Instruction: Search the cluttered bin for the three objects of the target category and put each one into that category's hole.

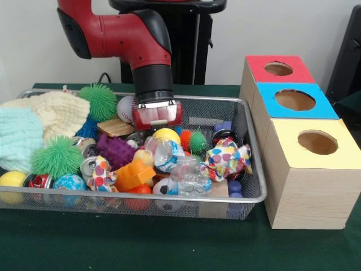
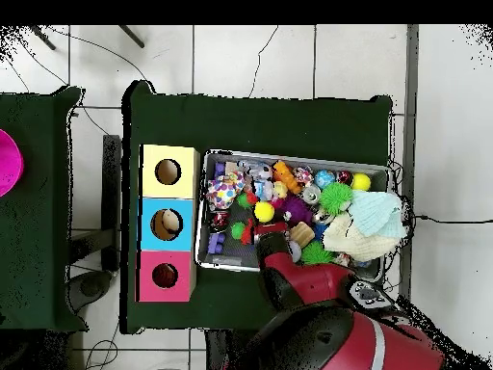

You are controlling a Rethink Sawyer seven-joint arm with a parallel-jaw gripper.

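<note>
Gripper [image 1: 157, 114] low over wire bin [image 1: 255, 186], probably searching | jaws: cannot tell | yellow ball [image 1: 166, 135] just below.

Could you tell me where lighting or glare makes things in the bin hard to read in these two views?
Front view: even light, but the crumpled clear plastic glints and blurs what lies beneath; the holes in the boxes show tan wood inside. Overhead view: the arm covers the bin's near edge, and the items are small but can still be made out.

Wire-mesh metal bin [image 1: 255, 169]; wood-grain boxes [image 1: 304, 195]; knitted cloth [image 1: 53, 113].
</note>
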